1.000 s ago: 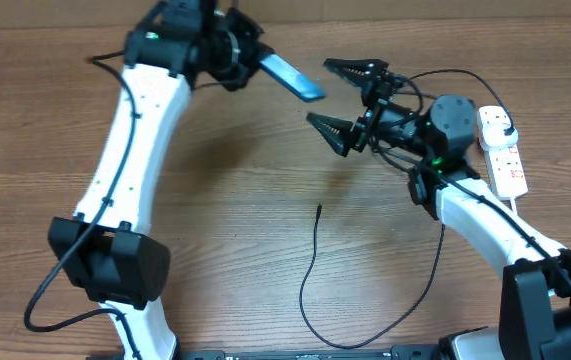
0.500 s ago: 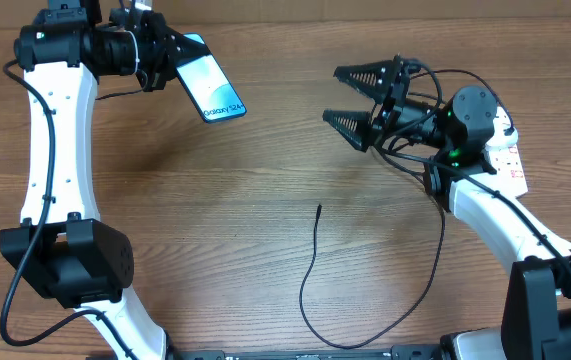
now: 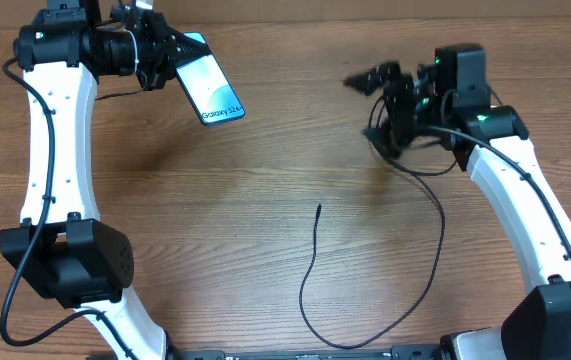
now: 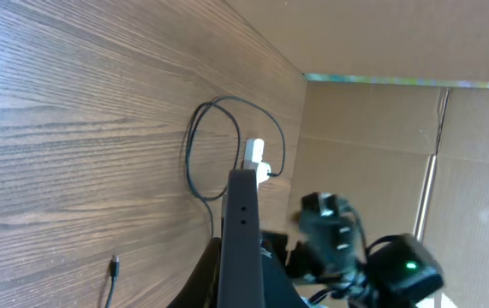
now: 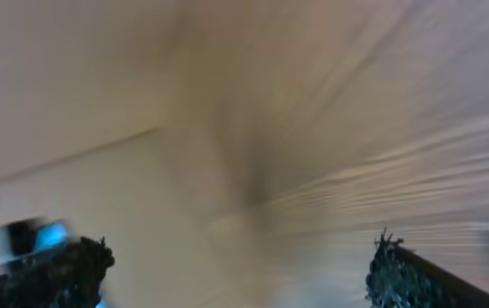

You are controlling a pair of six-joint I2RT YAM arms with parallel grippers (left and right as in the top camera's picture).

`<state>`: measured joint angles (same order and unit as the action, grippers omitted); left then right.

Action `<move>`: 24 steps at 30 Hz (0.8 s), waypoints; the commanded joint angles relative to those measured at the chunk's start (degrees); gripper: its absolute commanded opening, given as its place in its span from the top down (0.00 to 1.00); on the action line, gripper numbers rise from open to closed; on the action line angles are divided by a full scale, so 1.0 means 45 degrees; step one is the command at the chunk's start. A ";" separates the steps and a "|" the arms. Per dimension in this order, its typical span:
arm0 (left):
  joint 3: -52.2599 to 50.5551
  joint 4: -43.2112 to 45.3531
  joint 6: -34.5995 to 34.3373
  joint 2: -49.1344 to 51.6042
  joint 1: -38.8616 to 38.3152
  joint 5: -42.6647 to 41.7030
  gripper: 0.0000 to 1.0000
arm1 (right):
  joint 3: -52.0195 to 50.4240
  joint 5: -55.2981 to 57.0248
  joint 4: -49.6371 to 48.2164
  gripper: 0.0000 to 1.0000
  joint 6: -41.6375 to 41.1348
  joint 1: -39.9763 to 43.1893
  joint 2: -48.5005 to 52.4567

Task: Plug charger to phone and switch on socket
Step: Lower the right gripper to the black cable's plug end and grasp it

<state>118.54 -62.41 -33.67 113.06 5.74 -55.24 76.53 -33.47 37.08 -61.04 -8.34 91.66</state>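
Note:
High at the back left, my left gripper is shut on the phone, whose lit blue-white screen faces the overhead camera. In the left wrist view the phone shows edge-on between the fingers. The charger lies loose on the table, its connector tip in the middle, also seen as the tip. My right gripper hangs open and blurred at the back right, its fingers wide apart and holding nothing. A white bit, probably the socket, shows past the phone; overhead it is hidden.
The wooden table carries the charger's long loop, which runs from the centre to the front edge and back up under the right arm. Cardboard walls stand behind the table.
Within the last second my left arm swung left with the phone and now holds still. My right arm has come down and turned, its open gripper blurred by motion.

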 commanded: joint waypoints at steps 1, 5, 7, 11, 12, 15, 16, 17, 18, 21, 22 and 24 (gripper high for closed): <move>0.0024 0.0024 0.0316 -0.0126 0.0053 -0.0243 0.96 | 0.0214 0.2142 0.2331 0.00 0.3599 -0.0355 -0.0151; 0.0024 0.0019 0.0345 -0.0126 0.0053 -0.0248 0.96 | 0.0155 0.4639 0.4605 0.00 0.4012 -0.1481 -0.0146; 0.0024 0.0019 0.0345 -0.0126 0.0053 -0.0243 0.96 | 0.0151 0.6018 0.5372 0.00 0.4007 -0.2497 -0.0146; 0.0024 0.0019 0.0345 -0.0126 0.0044 -0.0243 0.96 | 0.0151 0.7155 0.5450 0.00 0.3818 -0.4099 -0.0117; 0.0024 0.0019 0.0345 -0.0126 0.0039 -0.0248 0.96 | 0.0151 0.7577 0.5459 0.00 0.3585 -0.4410 -0.0063; 0.0024 0.0019 0.0350 -0.0126 0.0029 -0.0243 0.96 | 0.0121 0.8743 0.5430 0.00 0.2603 -0.5270 0.0185; 0.0024 0.0019 0.0350 -0.0126 0.0029 -0.0238 0.96 | 0.0121 0.8879 0.5289 0.00 0.2516 -0.5547 0.0413; 0.0024 0.0019 0.0355 -0.0126 0.0029 -0.0238 0.96 | 0.0117 0.8869 0.5119 0.00 0.2511 -0.5707 0.0631; 0.0024 0.0024 0.0374 -0.0126 0.0029 -0.0233 0.96 | 0.0112 0.8864 0.4945 0.00 0.2516 -0.5833 0.0889; 0.0024 0.0005 0.0500 -0.0126 0.0029 0.0015 0.96 | 0.0087 0.8854 0.4493 0.00 0.2511 -0.6008 0.1797; 0.0024 0.0005 0.0500 -0.0126 0.0029 0.0058 0.96 | 0.0087 0.8854 0.4449 0.00 0.2506 -0.6018 0.2171; 0.0024 0.0005 0.0495 -0.0126 0.0029 0.0044 0.96 | 0.0087 0.8854 0.4444 0.00 0.2511 -0.6013 0.2764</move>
<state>118.54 -62.43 -32.56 113.06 5.74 -54.48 76.60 4.58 57.39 -48.90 -35.09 100.16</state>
